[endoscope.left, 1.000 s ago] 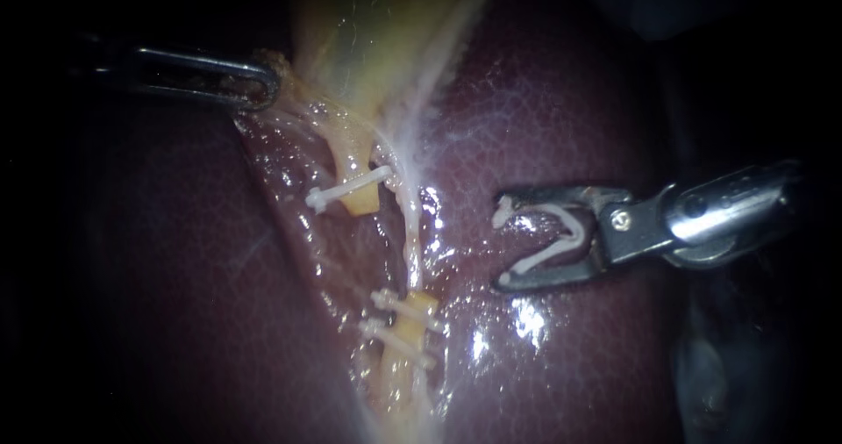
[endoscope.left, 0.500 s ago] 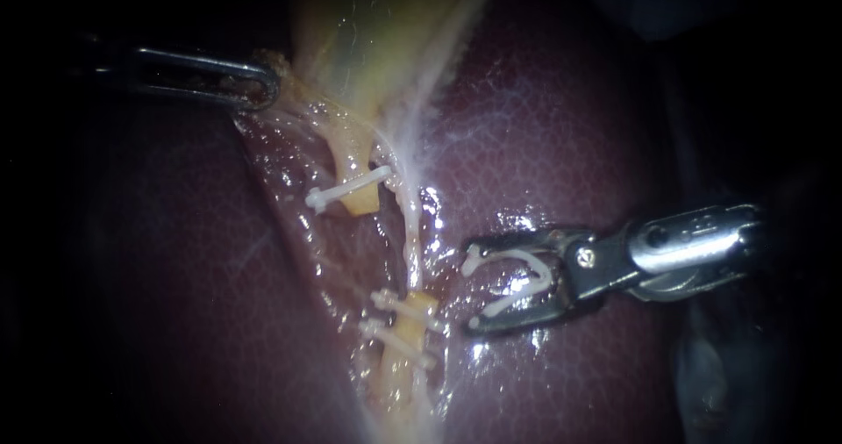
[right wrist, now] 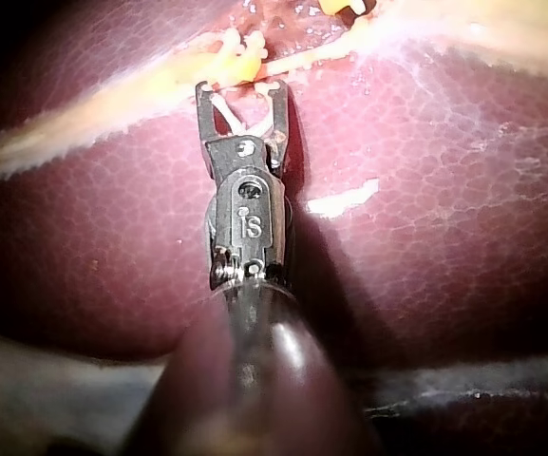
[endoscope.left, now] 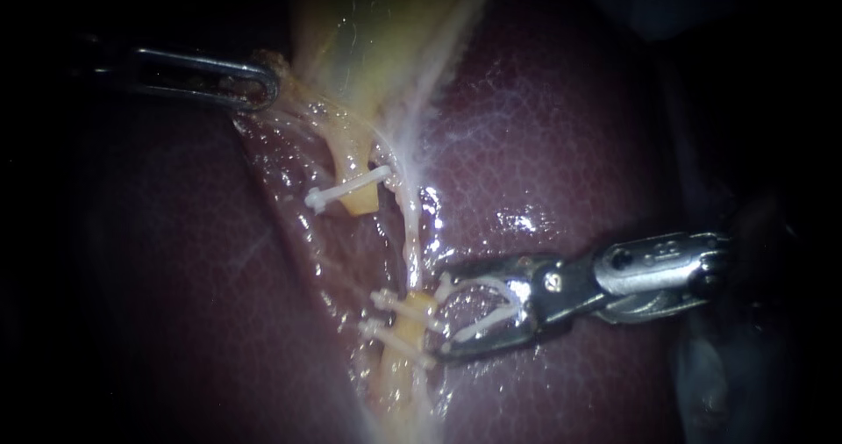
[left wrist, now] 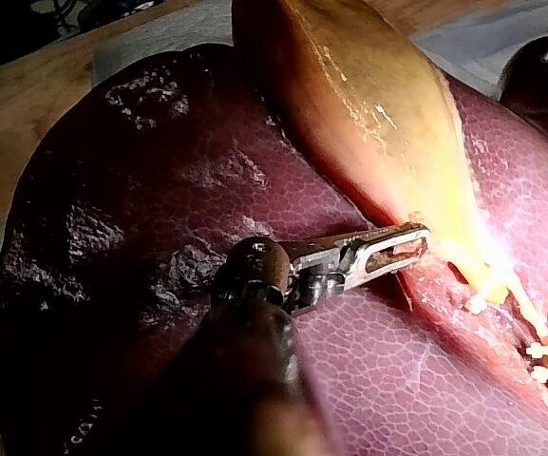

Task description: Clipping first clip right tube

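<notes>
In the endoscope view the right instrument's claw [endoscope.left: 443, 314] grasps a wide-open clip [endoscope.left: 491, 308] against the right tube [endoscope.left: 410, 244] on the liver [endoscope.left: 570, 128], closing not yet done; the left wrist view shows the left instrument's claw [left wrist: 416, 242] clenched on the gallbladder [left wrist: 349, 95] edge; the right wrist view leaves unclear whether the tube sits inside.

Endoscope close above the liver [endoscope.left: 544, 146]; left wrist camera farther back, same clips [endoscope.left: 383, 301].

Only one small mark [right wrist: 250, 225], on right instrument [right wrist: 242, 92]
</notes>
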Controlling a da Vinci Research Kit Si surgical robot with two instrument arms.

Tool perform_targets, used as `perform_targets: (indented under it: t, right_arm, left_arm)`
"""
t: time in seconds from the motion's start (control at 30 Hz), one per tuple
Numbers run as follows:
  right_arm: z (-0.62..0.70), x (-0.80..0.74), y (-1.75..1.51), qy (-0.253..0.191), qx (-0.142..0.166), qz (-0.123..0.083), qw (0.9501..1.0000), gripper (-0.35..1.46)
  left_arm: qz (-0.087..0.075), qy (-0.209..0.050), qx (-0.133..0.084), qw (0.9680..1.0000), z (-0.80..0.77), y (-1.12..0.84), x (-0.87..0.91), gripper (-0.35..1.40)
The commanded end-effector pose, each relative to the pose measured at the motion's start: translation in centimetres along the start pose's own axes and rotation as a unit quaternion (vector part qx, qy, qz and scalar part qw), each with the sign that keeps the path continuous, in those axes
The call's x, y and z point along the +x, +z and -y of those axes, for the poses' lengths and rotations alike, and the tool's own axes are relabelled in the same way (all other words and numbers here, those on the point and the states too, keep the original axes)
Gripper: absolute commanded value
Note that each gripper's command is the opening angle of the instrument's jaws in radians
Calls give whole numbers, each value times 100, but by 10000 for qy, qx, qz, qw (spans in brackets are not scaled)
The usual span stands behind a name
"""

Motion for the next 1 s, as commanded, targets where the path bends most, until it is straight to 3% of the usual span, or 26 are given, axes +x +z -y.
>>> perform_targets:
  t: [0.03, 0.43, 1.0]
  right_arm:
    - [0, -1, 1, -4, 1, 0, 10000, 48]
    - [-6, -14, 25, 208, 38, 16, 9998, 48]
    - [-5, -12, 52, 631, 478, -474, 9957, 48]
  left_arm:
    - [-1, 0, 2, 10000, 1, 0, 0, -35]
    - [-1, 0, 2, 10000, 1, -1, 0, -35]
    - [-1, 0, 2, 10000, 1, -1, 0, -35]
